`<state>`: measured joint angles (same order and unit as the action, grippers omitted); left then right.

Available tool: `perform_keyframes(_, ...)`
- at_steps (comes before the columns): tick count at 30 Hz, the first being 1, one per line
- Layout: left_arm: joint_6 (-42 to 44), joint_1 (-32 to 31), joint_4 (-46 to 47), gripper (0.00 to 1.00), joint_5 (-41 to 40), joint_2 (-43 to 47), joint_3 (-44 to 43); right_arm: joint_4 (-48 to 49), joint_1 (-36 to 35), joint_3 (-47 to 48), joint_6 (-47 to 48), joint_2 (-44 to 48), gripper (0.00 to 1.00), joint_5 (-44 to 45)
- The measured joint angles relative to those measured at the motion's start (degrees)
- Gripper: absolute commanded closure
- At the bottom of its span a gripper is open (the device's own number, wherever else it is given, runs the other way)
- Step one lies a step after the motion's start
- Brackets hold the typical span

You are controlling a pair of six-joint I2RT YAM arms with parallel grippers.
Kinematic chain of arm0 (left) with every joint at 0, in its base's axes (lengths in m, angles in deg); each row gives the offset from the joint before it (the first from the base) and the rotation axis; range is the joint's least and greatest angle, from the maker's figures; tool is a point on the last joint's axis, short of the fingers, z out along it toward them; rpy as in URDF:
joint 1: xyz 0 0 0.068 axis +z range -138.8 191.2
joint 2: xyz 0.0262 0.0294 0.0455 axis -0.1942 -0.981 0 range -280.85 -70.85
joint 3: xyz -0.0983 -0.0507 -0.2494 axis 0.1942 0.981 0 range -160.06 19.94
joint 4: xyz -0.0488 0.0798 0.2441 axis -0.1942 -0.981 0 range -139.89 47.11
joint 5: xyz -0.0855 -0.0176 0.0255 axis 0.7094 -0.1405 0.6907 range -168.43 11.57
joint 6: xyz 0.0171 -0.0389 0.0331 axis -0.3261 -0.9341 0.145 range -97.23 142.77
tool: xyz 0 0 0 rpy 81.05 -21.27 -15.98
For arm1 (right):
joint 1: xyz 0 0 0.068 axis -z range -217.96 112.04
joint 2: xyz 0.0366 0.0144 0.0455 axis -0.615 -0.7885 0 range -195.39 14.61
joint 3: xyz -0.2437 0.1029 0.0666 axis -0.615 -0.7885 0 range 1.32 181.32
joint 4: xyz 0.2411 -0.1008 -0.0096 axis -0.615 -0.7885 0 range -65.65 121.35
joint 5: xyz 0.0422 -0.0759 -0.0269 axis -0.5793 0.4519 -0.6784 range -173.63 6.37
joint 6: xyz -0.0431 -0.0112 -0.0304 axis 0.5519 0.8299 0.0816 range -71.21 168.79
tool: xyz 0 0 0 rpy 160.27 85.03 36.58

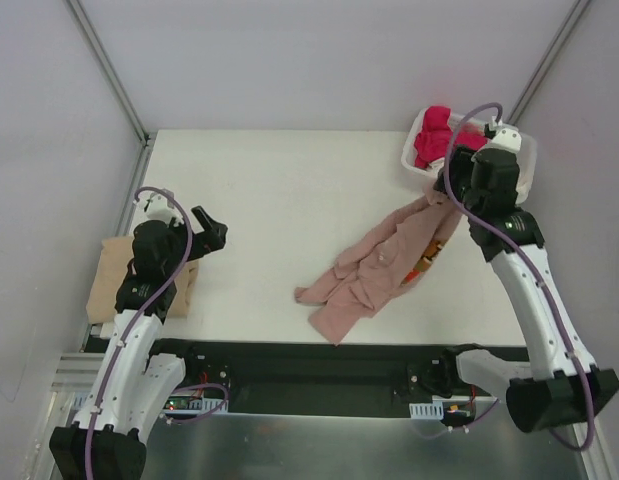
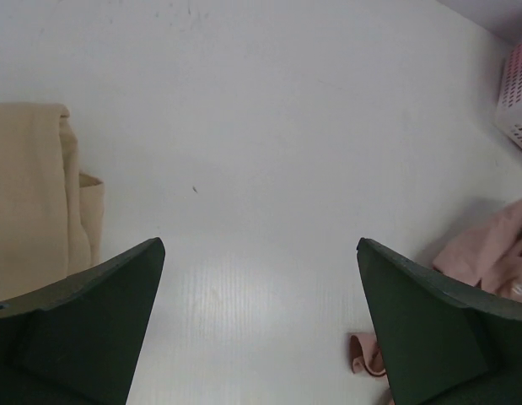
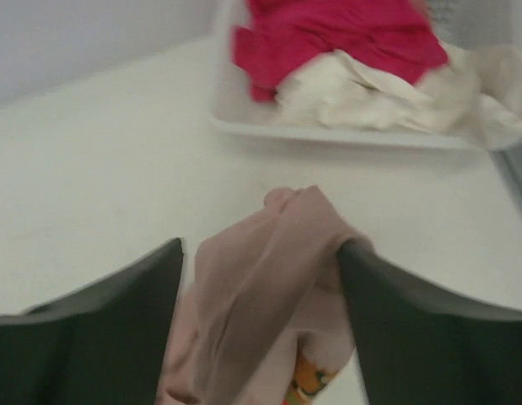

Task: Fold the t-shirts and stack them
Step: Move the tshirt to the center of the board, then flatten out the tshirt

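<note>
Right pincer [image 3: 261,246] opens around a bunch of pink t-shirt [image 1: 374,265] near the basket [image 3: 328,137]; my left pincer [image 2: 261,245] stands wide open, empty, by the tan t-shirt [image 2: 29,194].

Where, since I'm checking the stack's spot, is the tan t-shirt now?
In the top view the tan t-shirt lies at the table's left edge, partly under the left arm, with the pink t-shirt far to its right.

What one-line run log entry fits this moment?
left fingers open, empty | right fingers astride crumpled dusty pink cloth t-shirt, grip unclear
</note>
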<state>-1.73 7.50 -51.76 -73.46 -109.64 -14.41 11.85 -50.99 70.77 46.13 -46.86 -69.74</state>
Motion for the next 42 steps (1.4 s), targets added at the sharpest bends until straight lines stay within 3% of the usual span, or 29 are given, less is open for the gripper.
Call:
perform_keyframes(4, -2.64, 0.0, 0.39, 0.01, 4.55, -1.95, 0.63, -7.32, 4.61, 0.02, 1.4, -11.04, 0.03, 8.15)
perform_keyframes(8, -6.51, 0.0, 0.92, 0.01, 9.64, -1.14, 6.01, -13.29, 1.01, -1.73, 1.36, -13.97, 0.03, 11.1)
perform_keyframes(13, -11.34, 0.0, -0.5, 0.01, 13.2, 1.11, 12.83, -13.55, -17.46, -5.73, -1.84, -5.22, 0.03, 8.94)
perform_keyframes(17, -13.29, -0.07, -1.07, 0.01, 16.0, 3.08, 14.29, -11.78, -38.1, -12.92, -9.55, 0.72, 0.03, 8.46)
perform_keyframes(21, -14.51, -0.11, -0.87, 0.01, 17.46, 4.07, 15.08, -12.33, -52.96, -13.31, -16.39, -7.43, 0.03, 11.32)
perform_keyframes(26, -16.52, -1.68, -0.94, 0.01, 17.59, 2.4, 15.8, -13.31, -58.75, -9.42, -22.08, -21.18, 0.01, 13.6)
perform_keyframes(30, -18.21, -5.35, -0.92, 0.01, 16.79, 0.37, 15.8, -12.02, -58.82, -7.89, -25.62, -28.04, 0.11, 13.9)
perform_keyframes(35, -19.69, -12.44, -0.85, 0.01, 13.68, -2.43, 15.78, -10.27, -58.73, -7.74, -29.24, -33.9, 0.32, 11.89)
perform_keyframes(39, -20.13, -15.15, -0.92, 0.01, 12.15, -6.27, 15.65, -9.66, -58.73, -7.82, -31.45, -37.0, 0.58, 11.1)
perform_keyframes(42, -20.72, -15.91, -0.92, 0.01, 10.99, -8.02, 15.3, -9.86, -58.73, -8.41, -33.14, -37.11, 0.64, 11.69)
